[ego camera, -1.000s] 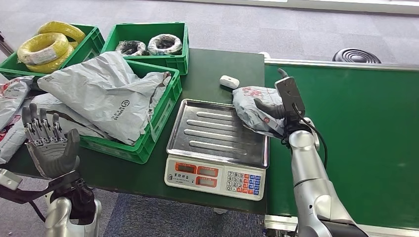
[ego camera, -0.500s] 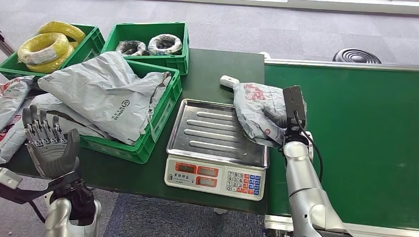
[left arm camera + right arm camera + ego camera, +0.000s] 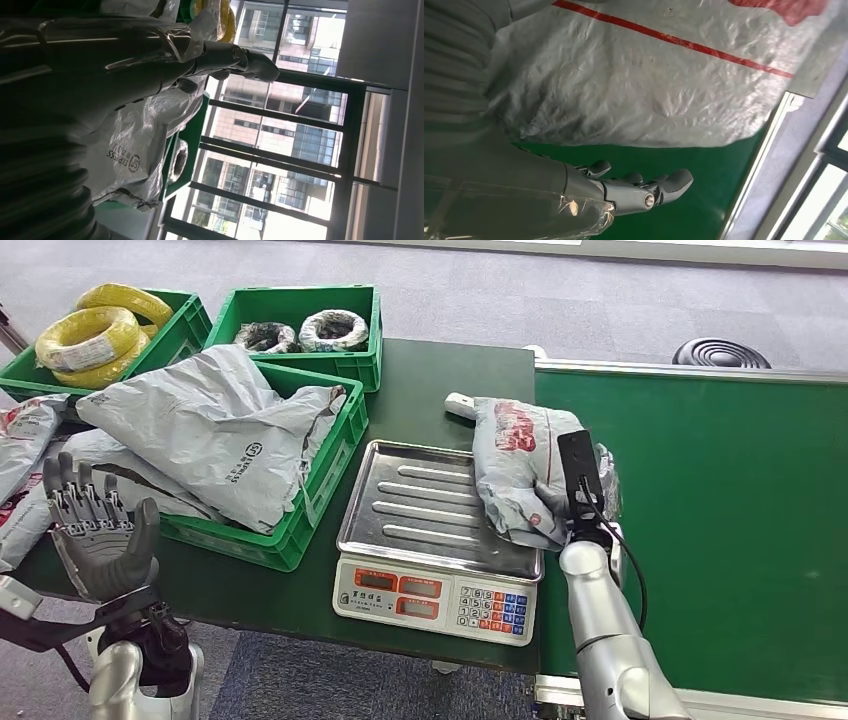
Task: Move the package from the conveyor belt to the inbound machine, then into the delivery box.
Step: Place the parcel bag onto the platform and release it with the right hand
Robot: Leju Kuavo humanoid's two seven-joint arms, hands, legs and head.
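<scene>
Package (image 3: 518,465), red print unreadable, lying against open right hand (image 3: 556,502) at scale's right edge; left hand (image 3: 98,535) spread, holding nothing.

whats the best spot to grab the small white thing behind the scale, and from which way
Take the small white thing across its narrow width, coming straight down from above. It looks like a low rounded block lying flat on the table, so a side approach gives little to catch. The package against the right hand hangs over its right end, so grip the free left end.
</scene>
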